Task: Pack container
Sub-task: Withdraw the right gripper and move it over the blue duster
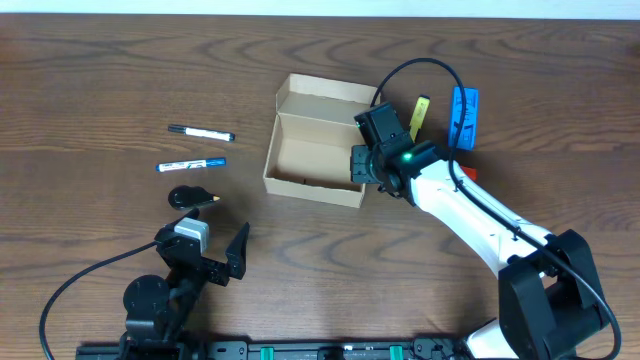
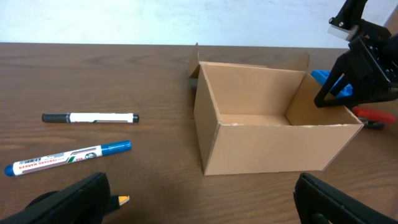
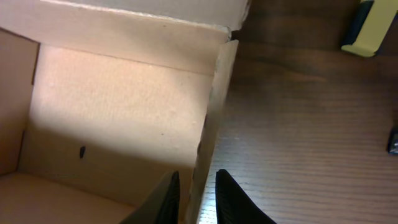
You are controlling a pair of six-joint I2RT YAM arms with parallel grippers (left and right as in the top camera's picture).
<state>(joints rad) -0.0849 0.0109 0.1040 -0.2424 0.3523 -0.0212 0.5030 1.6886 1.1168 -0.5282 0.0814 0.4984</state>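
You have a dark brown wood-grain table (image 1: 100,60) filling nearly the whole overhead view, its grain running side to side. Beyond the table's far edge stands a plain, pale backdrop (image 2: 124,18); you cannot tell whether it is a wall or a screen. Light falls soft and even on the table, leaving a faint sheen and short, weak shadows.

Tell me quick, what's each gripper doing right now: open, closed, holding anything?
left gripper: open, holding nothing.
right gripper: partly open around a side wall of the container, one finger inside, one outside.
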